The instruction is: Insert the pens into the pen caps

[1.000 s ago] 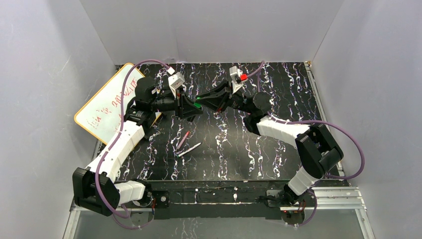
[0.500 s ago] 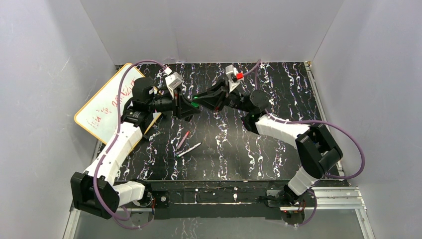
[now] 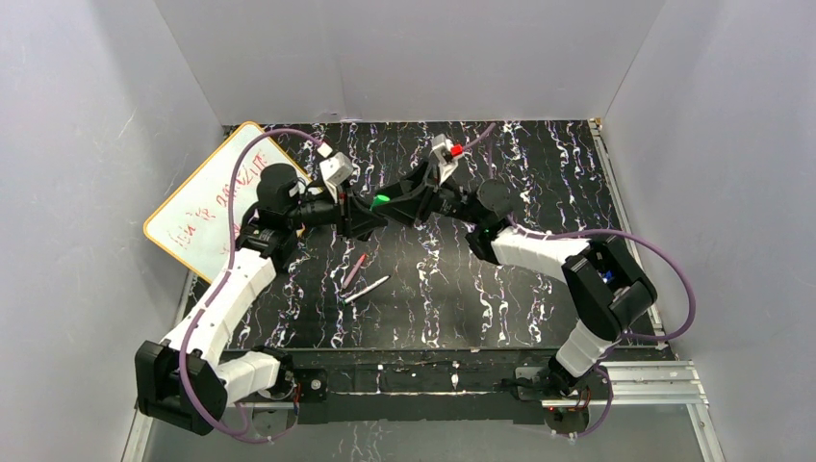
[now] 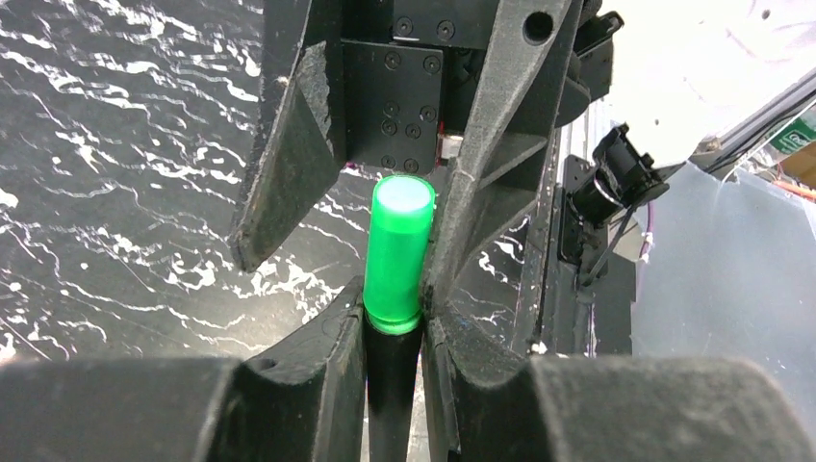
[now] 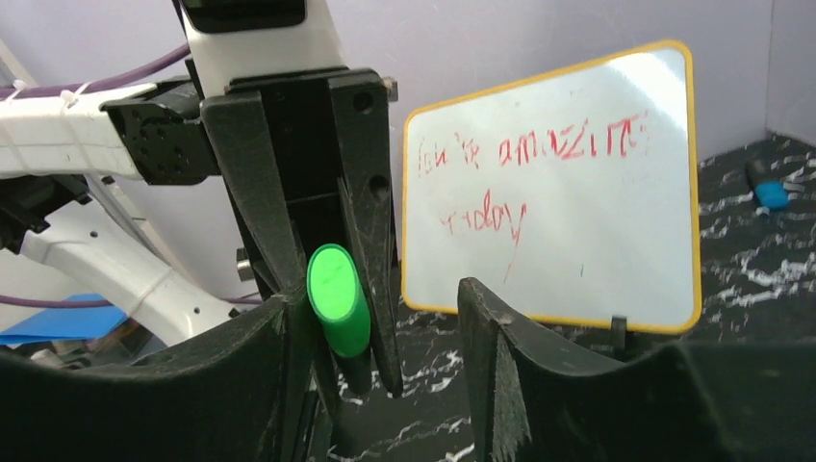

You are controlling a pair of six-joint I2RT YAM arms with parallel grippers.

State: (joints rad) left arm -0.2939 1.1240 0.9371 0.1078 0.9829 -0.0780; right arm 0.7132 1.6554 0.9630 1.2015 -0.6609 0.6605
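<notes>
Mid-air, above the far middle of the table (image 3: 539,173). The left gripper (image 4: 393,322) is clamped tight on the black pen (image 4: 390,395), gripping the barrel just below the green cap (image 4: 396,252). The cap sits on the pen's end, its lip flush with the barrel, so it looks fully seated, though that is a judgement. The right gripper (image 5: 375,303) faces it head-on with its jaws spread wide and holds nothing. The cap stands between its fingers (image 4: 491,144), close against one and well clear of the other. Handling: the pen is a light, rigid plastic tube and smooth, so it is likely to slip or twist if pinched near the end. A mid-barrel hold suits it. The cap is short, hard and slick, and is best taken across its sides, square to the pen's axis, since an off-axis push would cock it. The magenta pen (image 3: 353,270) and the white-grey pen (image 3: 367,288) lie close together on the table below the grippers, nearer the arm bases, both uncapped as far as can be told. Their caps cannot be made out. The whiteboard (image 5: 558,192) leans at the left edge.
</notes>
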